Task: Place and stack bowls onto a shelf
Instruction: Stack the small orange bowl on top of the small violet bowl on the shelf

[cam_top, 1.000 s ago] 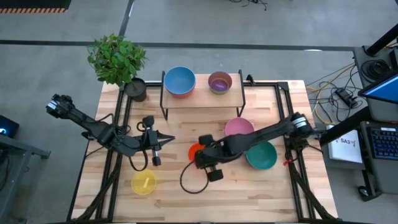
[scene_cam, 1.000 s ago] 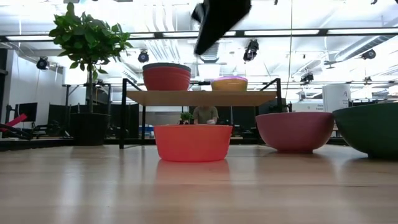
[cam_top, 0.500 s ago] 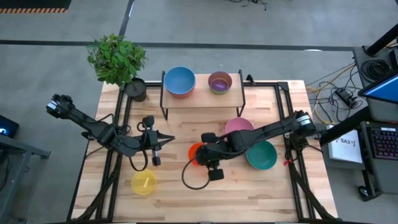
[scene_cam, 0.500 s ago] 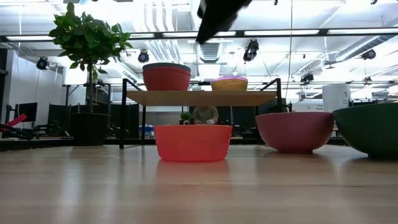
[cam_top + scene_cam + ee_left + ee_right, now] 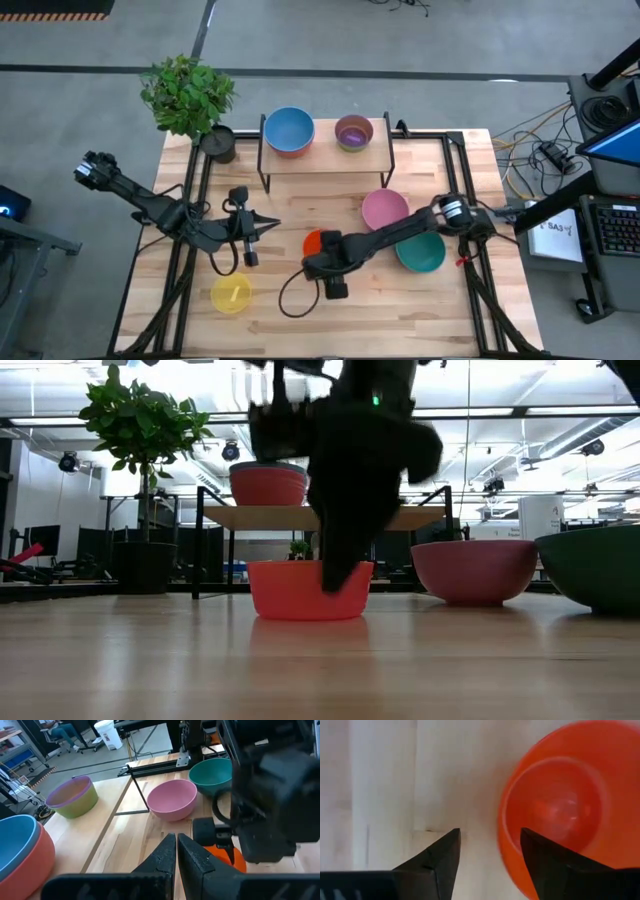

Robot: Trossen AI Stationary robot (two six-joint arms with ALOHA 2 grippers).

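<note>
A: Right gripper [image 5: 487,855] — about half open, pointing down at the orange bowl [image 5: 560,805], one finger just beside its rim, nothing pinched.
B: Low over the tabletop [image 5: 280,320], pink bowl [image 5: 384,210] and teal bowl [image 5: 422,250] off along its arm side.
A: Left gripper [image 5: 176,852] — pressed together, empty, orange bowl just ahead of the tips.
B: Shelf [image 5: 325,155] well beyond both, blue bowl [image 5: 289,129] stacked in a red one, purple bowl [image 5: 353,130] beside. Yellow bowl [image 5: 231,294] near the left gripper.
</note>
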